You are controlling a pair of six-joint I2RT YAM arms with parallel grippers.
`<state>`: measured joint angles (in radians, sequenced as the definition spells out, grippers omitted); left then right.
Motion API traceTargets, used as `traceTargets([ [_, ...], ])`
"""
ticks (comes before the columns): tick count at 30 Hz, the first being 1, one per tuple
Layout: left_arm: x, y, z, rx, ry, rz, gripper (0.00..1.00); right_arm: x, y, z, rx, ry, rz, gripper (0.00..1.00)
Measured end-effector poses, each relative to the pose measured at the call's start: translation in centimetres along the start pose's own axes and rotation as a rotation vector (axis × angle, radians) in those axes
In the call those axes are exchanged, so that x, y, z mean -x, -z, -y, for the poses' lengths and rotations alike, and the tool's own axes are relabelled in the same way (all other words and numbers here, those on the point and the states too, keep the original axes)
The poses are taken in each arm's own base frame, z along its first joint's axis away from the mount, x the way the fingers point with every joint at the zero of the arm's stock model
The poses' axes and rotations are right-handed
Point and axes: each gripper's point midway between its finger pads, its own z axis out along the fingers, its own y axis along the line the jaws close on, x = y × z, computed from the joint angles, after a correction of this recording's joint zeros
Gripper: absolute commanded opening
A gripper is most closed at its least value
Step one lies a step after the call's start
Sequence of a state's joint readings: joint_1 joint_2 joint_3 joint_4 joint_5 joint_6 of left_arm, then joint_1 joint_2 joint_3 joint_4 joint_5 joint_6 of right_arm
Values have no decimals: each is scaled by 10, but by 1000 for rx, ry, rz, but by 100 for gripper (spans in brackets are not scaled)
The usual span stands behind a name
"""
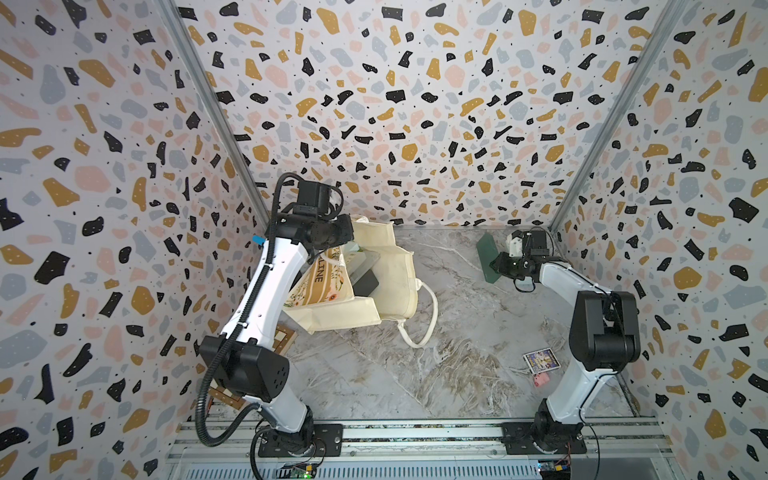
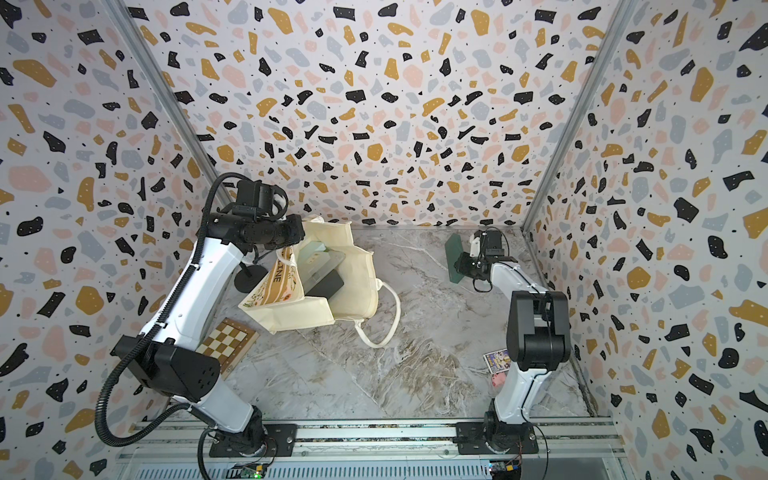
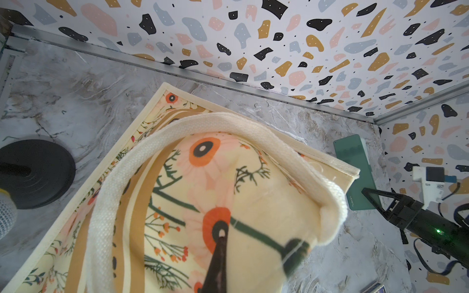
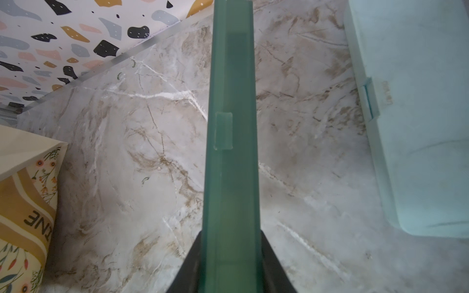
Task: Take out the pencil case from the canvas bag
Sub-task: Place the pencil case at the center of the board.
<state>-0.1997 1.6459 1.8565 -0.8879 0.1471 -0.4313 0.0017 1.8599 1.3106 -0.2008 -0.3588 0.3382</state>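
Green pencil case [image 4: 231, 126] clamped in right gripper [image 4: 231, 237], long axis straight ahead, well apart from canvas bag [image 1: 399, 270]; left gripper [image 3: 222, 246] pinches its cloth.

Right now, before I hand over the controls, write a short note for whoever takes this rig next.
Left claw: shut on the printed side of the canvas bag, holding that side up at the far left of the table.
Right claw: shut on one end of the green pencil case, held on edge at the far right, well apart from the bag.
Done: the case is out of the bag.
Left: probably set the case down flat, open the right claw, then let go of the bag. Whether the case already touches the table I cannot tell.
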Motion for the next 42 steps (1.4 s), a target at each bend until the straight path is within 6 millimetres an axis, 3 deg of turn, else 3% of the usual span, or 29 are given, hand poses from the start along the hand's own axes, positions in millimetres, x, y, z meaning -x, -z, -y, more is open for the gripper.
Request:
traceTargets([
  [7,-2,-4,2,-39,-5,-13,0,6,-24,23,55,-27,-37,19],
  [14,-5,-6,7,-81,-22,-27,0,15,-32,35,115,-39,-17,19],
  [21,-7,-8,9,-100,-34,-34,0,16,-32,44,118,-55,-3,38],
  [27,-5,-8,7,-106,-28,-33,0,5,-36,53,85,-70,-21,43],
  [32,-4,-8,6,-110,-27,-31,0,7,-35,62,27,-66,-7,44],
  [37,-3,-9,2,-107,-16,-25,0,12,-21,68,-77,-26,31,46],
  [42,4,-3,-15,-41,28,25,0,26,-10,48,-177,85,89,53],
])
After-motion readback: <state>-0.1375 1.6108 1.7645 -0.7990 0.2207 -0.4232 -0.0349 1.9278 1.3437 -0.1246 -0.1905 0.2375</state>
